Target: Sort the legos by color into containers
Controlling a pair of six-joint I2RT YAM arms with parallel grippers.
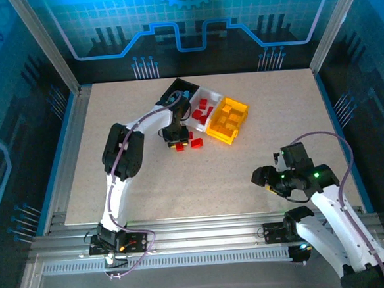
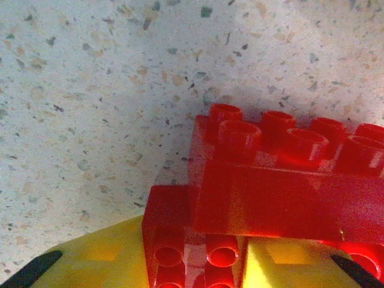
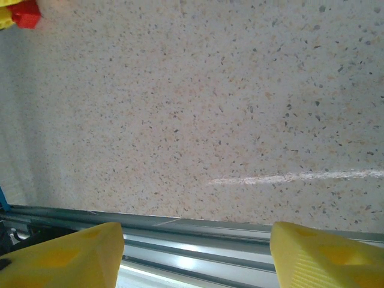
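Down on the table just in front of the containers, my left gripper (image 1: 174, 140) has its yellow fingers (image 2: 90, 258) pressed against both sides of a small red lego (image 2: 174, 228). A longer red lego (image 2: 288, 186) lies against the far end of the gripped one. More red legos (image 1: 195, 143) lie loose beside it. The black bin (image 1: 175, 89), the white bin (image 1: 211, 91) with red legos and the yellow-orange bin (image 1: 221, 136) with yellow legos stand in a slanted row. My right gripper (image 1: 263, 177) hangs open over bare table near the front right, with nothing between its fingers (image 3: 312, 255).
The table's metal front rail (image 3: 192, 231) runs just under my right gripper. A red lego (image 3: 24, 15) shows in the far corner of the right wrist view. Blue-lit walls close in the table's back and sides.
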